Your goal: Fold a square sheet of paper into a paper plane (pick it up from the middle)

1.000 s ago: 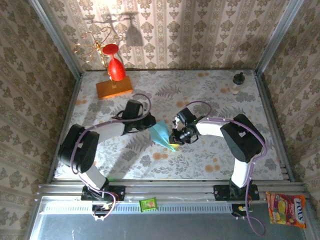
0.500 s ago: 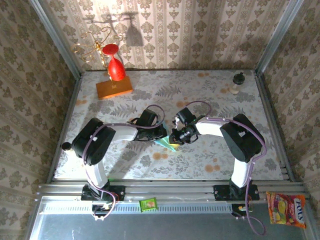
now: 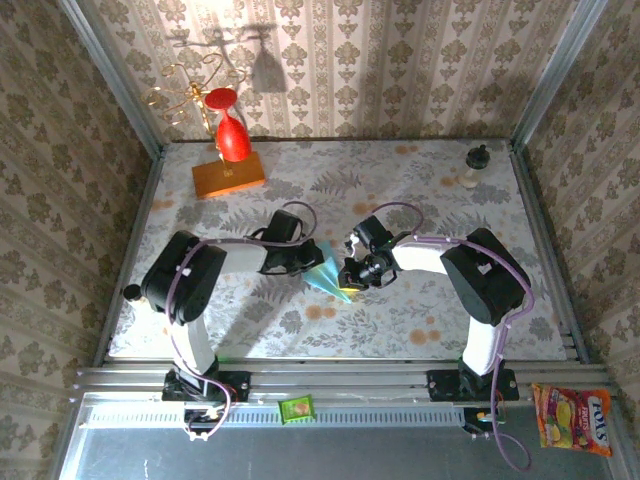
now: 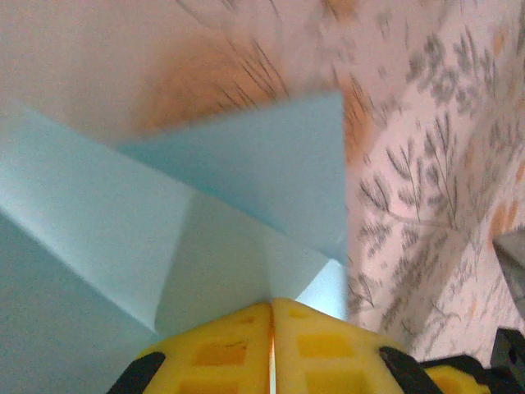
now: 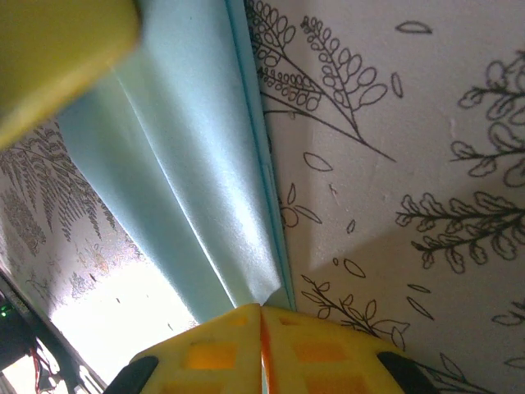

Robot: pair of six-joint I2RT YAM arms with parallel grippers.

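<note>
I have the paper plane [image 3: 326,272] held in the right gripper near the middle of the tabletop [image 3: 430,320], slightly toward the near edge. It is well apart from the orange block [image 3: 228,177] by the far left corner. The left gripper [image 4: 271,316] has its yellow pads pressed together on the wide end, right where the folded flaps meet. The right gripper [image 5: 261,316] is likewise pinched closed on the paper, where the long creased layers narrow toward the sharp tip. I read the left gripper's pressing as deliberate, since the sheet is thin and floppy. Gripping it at the tip while the left gripper strokes the fold should keep it flat, so the layers stay stacked and the centre crease runs straight. Whether the paper lies on the surface or sits just off it, I can't say for certain. The fold looks partly formed, so I'd move gently, as any twist of the wrists could tear or skew it
</note>
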